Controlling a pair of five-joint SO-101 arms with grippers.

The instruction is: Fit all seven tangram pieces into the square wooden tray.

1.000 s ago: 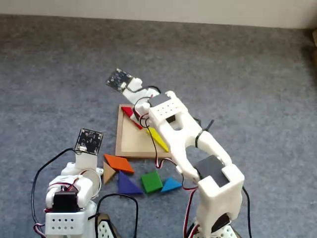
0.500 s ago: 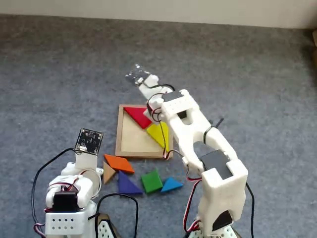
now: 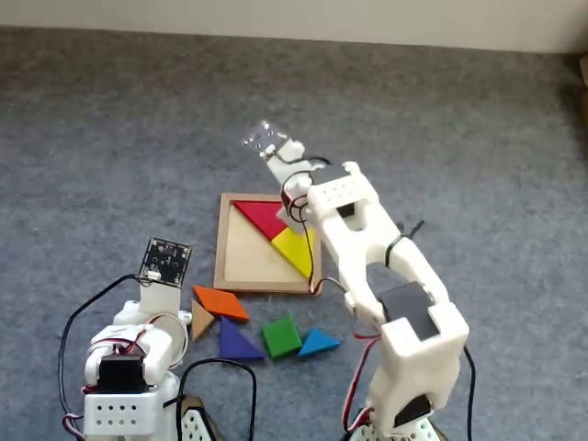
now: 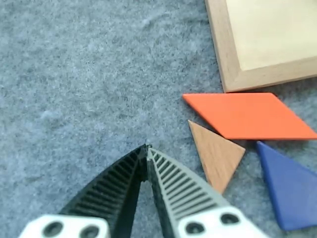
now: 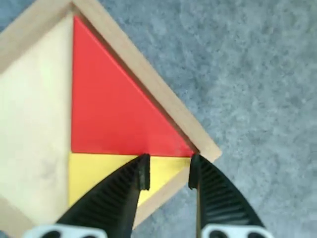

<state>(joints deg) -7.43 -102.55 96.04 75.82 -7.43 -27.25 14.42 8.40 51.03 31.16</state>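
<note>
Grey short-pile carpet-like fabric [image 3: 110,119] covers whole work surface; texture mottled, lighter and darker flecks, fibres plain in both wrist views. Pale cream strip [image 3: 367,20] runs along far edge of fabric in high view, border straight. Small tan object [image 3: 584,72] at right edge, cut off, nature unclear.

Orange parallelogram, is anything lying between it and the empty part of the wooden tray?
Nothing visible does. The orange parallelogram lies on the carpet just outside the rim of the wooden tray, with bare tray floor beyond it. The red triangle and yellow triangle fill the opposite side.
</note>
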